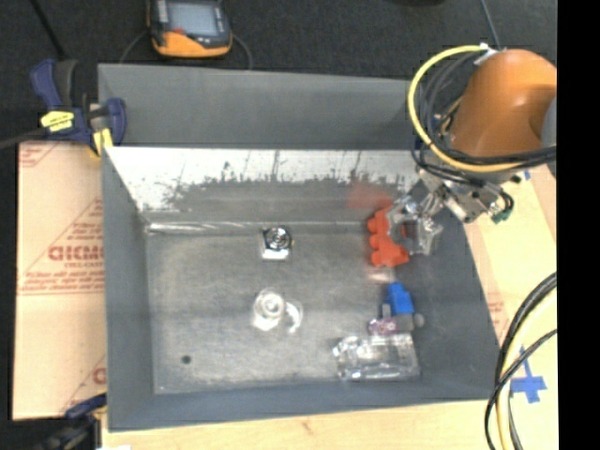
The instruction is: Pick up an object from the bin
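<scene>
Near the bin's [472, 284] right wall, the gripper [415, 225], its claw's state impossible to tell, crowds a red lumpy plastic piece [382, 245] and might knock it aside.

Bin [127, 279] layout:
- Lumpy toy [382, 242] sits far right, close to the far wall.
- Arm [497, 101] comes in over the right rim. Its end sits just right of the toy; touching or not, can't tell.
- Small brick [399, 300] lies nearer than the toy, slightly right of it, and apart.
- Tiny piece [382, 326] is just near-left of the brick.
- Plastic packet [377, 357] lies by the near wall, right of centre, just beside the tiny piece.
- Round cap [274, 312] is mid-floor, left of the brick, well apart.
- Small knob [277, 241] is straight behind the cap, level with the toy.
- Speck [186, 359] lies towards the near-left corner.
</scene>
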{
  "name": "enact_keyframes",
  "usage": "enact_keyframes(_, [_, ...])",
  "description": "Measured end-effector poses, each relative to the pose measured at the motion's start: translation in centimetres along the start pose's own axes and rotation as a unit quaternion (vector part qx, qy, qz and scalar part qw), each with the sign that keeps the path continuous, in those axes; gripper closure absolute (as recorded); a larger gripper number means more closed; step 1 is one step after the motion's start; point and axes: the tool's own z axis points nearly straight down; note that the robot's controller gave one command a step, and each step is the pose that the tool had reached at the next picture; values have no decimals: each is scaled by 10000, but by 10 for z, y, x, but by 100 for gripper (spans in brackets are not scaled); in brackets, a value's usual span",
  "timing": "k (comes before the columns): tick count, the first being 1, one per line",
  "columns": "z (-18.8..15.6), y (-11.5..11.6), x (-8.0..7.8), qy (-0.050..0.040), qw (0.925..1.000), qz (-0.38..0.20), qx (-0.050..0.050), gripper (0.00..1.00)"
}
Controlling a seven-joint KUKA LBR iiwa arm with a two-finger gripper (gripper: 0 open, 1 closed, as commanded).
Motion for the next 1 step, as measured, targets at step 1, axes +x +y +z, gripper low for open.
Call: enact_keyframes(1, [5, 2, 1, 23, 10000, 5, -45, 0])
